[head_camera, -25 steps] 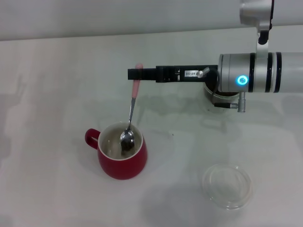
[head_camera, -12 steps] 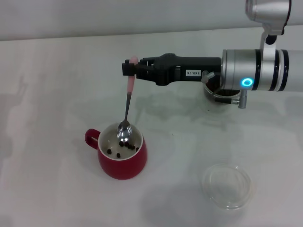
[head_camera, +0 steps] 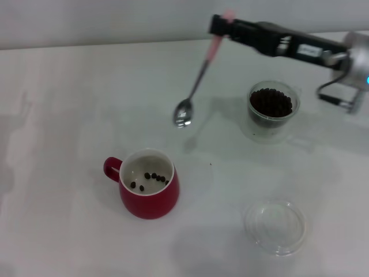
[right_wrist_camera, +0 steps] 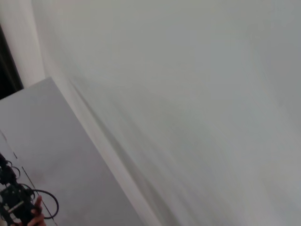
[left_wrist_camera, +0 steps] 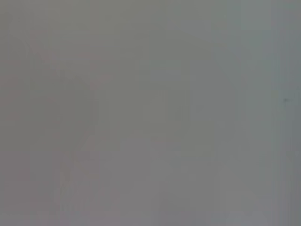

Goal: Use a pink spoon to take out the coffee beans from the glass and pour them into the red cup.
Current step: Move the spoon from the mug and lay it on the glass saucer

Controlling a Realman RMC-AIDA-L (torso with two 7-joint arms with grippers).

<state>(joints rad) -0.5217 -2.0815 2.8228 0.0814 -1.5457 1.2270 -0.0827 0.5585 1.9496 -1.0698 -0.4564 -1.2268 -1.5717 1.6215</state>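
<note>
Right gripper [head_camera: 220,26]: reaches in from the 2 o'clock edge of the head view, raised above the white table [head_camera: 69,104], its fingers clamped on the pink end of the spoon's handle.
Pink spoon [head_camera: 196,86]: hangs in the air at a slant, handle up toward 1 o'clock, shiny bowl down toward 7 o'clock; the bowl sits clear of every vessel, between the red cup and the glass, and whether anything lies in it cannot be made out.
Red cup [head_camera: 149,193]: stands upright at about 7 o'clock from the table's centre, loop handle pointing to 9 o'clock, white inside facing up.
Coffee beans [head_camera: 151,178]: a few dark beans lie scattered on the bottom of the red cup; a much bigger heap fills the glass nearly to the rim.
Glass [head_camera: 271,109]: stands upright at about 3 o'clock from the spoon's bowl, below the black gripper body, well apart from the red cup.
Clear dish [head_camera: 275,226]: shallow, at 5 o'clock on the table, well apart from the glass and to the 3 o'clock side of the red cup.
Left gripper: not seen in any view; the left wrist camera shows only a flat grey field.
</note>
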